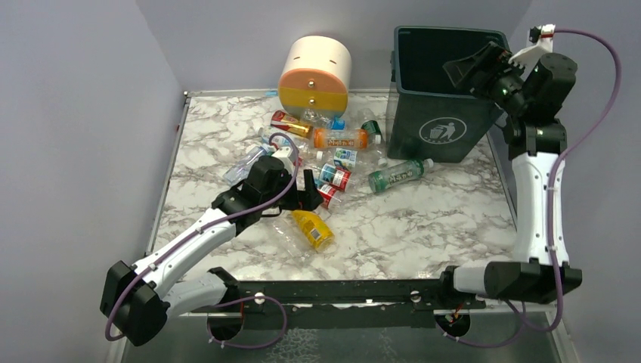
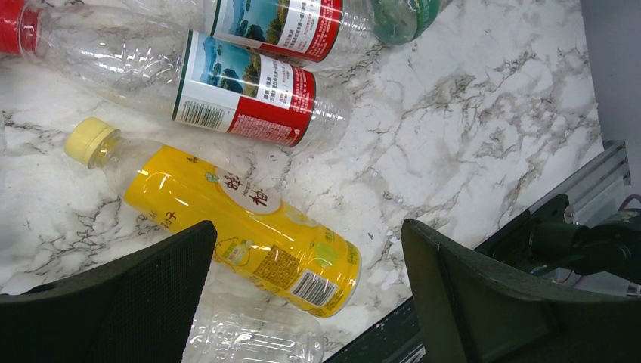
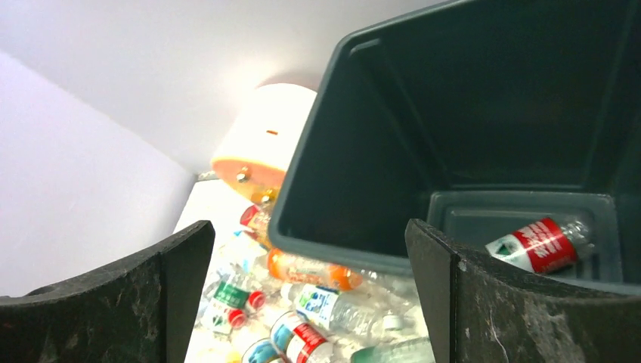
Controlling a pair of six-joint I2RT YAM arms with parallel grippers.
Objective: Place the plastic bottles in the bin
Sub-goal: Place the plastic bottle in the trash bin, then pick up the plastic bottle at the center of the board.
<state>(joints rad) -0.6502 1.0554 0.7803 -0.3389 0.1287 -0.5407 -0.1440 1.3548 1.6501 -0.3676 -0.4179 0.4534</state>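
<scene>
Several plastic bottles lie in a loose pile on the marble table: an orange one point(image 1: 342, 138), a green one point(image 1: 397, 175), red-labelled ones point(image 2: 242, 87), a clear one point(image 2: 249, 344) and a yellow one point(image 1: 312, 229). My left gripper point(image 1: 302, 187) is open and empty just above the pile. In the left wrist view the yellow bottle point(image 2: 234, 219) lies between its open fingers point(image 2: 308, 234). The dark green bin point(image 1: 442, 132) stands at the back right. My right gripper point(image 1: 472, 72) is open and empty above the bin's rim point(image 3: 355, 249). One red-labelled bottle point(image 3: 538, 244) lies on the bin's floor.
A cream, orange and yellow round drawer unit point(image 1: 315, 73) stands at the back, left of the bin and touching the pile. A black rail point(image 1: 340, 291) runs along the table's near edge. Grey walls close in the left, back and right sides.
</scene>
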